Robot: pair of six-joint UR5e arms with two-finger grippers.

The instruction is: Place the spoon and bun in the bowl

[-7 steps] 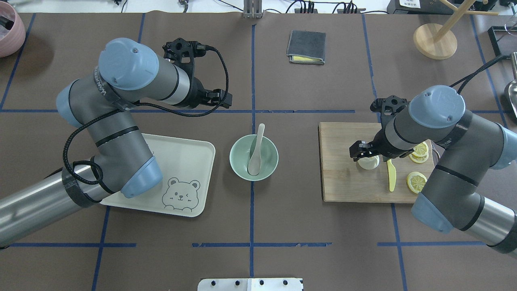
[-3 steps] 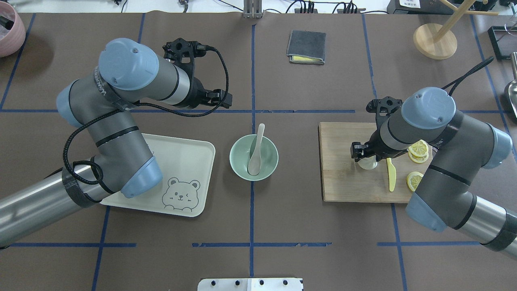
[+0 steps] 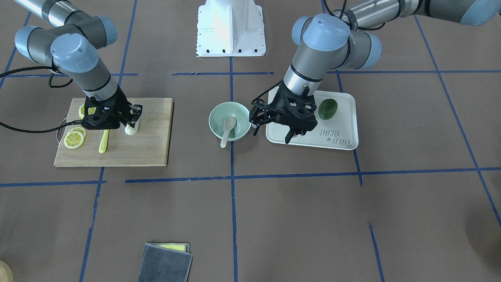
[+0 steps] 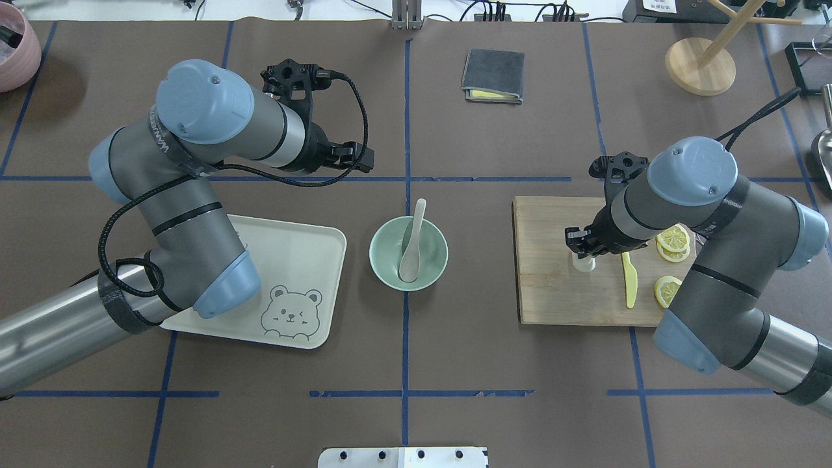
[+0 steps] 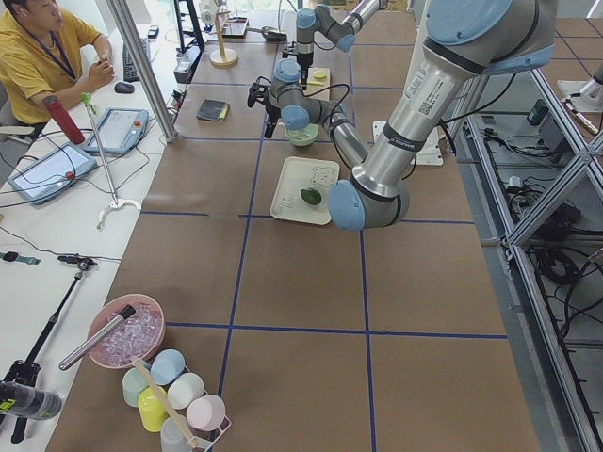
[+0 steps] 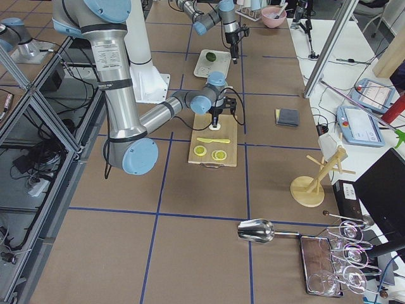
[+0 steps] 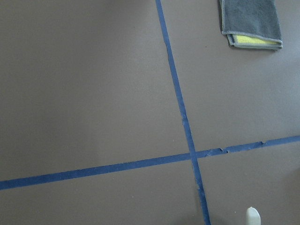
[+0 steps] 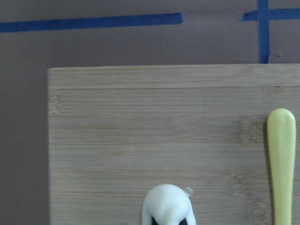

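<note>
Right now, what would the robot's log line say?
spoon: in bowl | bun: on cutting board, pinched by right gripper | left gripper: open, empty | next: bun into bowl

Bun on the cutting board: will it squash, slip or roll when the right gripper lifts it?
The bun looks pinched narrow between the fingertips of the right gripper, so it is probably soft: it should squash, not crack. It is small against the cutting board, so likely light. Its smooth dome could slip from a loose pinch.
</note>
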